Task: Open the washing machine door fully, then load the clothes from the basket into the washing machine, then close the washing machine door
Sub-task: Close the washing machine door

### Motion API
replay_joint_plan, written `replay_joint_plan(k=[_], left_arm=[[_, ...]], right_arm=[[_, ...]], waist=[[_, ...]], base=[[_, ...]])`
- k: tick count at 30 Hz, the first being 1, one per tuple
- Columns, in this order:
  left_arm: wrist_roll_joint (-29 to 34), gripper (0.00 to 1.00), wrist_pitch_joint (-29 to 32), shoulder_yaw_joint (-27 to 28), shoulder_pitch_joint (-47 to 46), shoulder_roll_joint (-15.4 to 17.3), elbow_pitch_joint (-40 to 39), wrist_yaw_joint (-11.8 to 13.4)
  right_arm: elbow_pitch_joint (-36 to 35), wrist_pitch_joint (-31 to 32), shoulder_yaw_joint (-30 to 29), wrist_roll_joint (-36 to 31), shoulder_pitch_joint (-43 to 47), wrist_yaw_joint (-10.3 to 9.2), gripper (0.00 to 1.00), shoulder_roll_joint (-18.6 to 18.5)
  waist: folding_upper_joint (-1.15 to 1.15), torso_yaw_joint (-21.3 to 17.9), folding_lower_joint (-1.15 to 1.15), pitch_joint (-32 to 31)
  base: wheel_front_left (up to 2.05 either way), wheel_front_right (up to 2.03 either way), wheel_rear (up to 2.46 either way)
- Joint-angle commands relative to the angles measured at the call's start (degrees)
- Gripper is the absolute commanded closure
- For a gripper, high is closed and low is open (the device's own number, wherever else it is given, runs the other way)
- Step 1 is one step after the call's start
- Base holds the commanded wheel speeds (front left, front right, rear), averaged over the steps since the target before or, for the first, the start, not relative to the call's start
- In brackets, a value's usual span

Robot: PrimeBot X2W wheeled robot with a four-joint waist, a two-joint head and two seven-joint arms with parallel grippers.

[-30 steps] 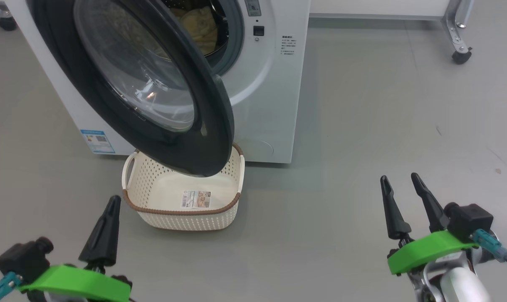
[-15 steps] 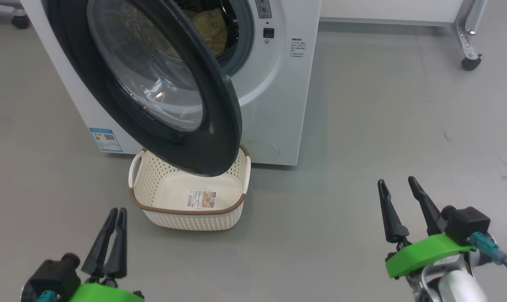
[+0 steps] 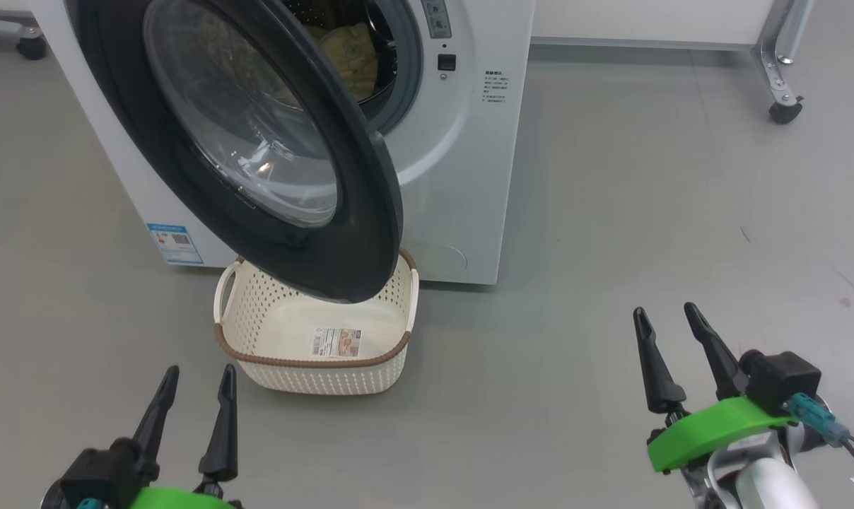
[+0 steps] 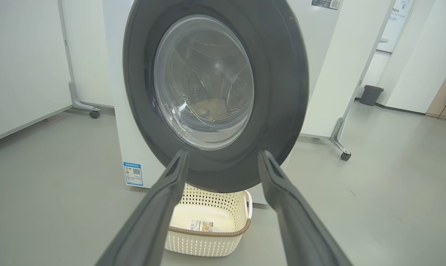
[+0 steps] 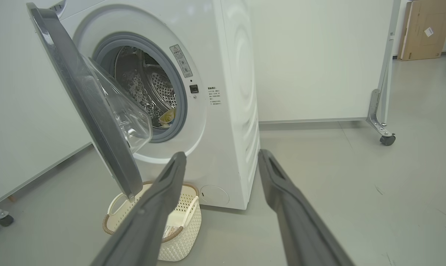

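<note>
The white washing machine (image 3: 462, 177) stands at the top of the head view with its black-rimmed door (image 3: 356, 233) swung partly open over the basket (image 3: 314, 371). The cream basket on the floor holds just a label sticker. Pale yellow clothes (image 3: 353, 60) lie inside the drum, also seen through the door glass (image 4: 212, 107) and in the drum opening (image 5: 167, 116). My left gripper (image 3: 197, 378) hangs open at the lower left, short of the basket. My right gripper (image 3: 664, 318) hangs open at the lower right, well clear of the machine.
Grey floor spreads to the right of the machine. A white panel on a castor (image 3: 784, 109) stands at the far right, with another castor (image 3: 27, 46) at the far left. A dark bin (image 4: 370, 95) sits beyond the panel.
My left gripper has gone from shut to open and sunk lower in the head view. The camera has shifted a little. Door, basket and right gripper stay as they were.
</note>
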Motion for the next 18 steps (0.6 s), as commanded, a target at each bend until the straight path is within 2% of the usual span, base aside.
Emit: replay_joint_plan(k=[1, 18], left_arm=[[0.55, 0.00, -0.63, 2.12, -1.88, 0.67, -1.42, -0.12], [0.78, 0.00, -0.63, 1.83, -2.38, 0.32, -0.42, -0.12]], right_arm=[[-1.68, -0.56, 1.36, 0.21, -1.57, -0.16, 0.00, -0.09], [-1.27, -0.56, 1.06, 0.16, -1.44, -0.16, 0.00, -0.09]], waist=[[0.00, 0.01, 0.00, -0.04], [0.00, 0.75, 0.00, -0.19]], base=[[0.00, 0.00, 0.00], [0.00, 0.00, 0.00]])
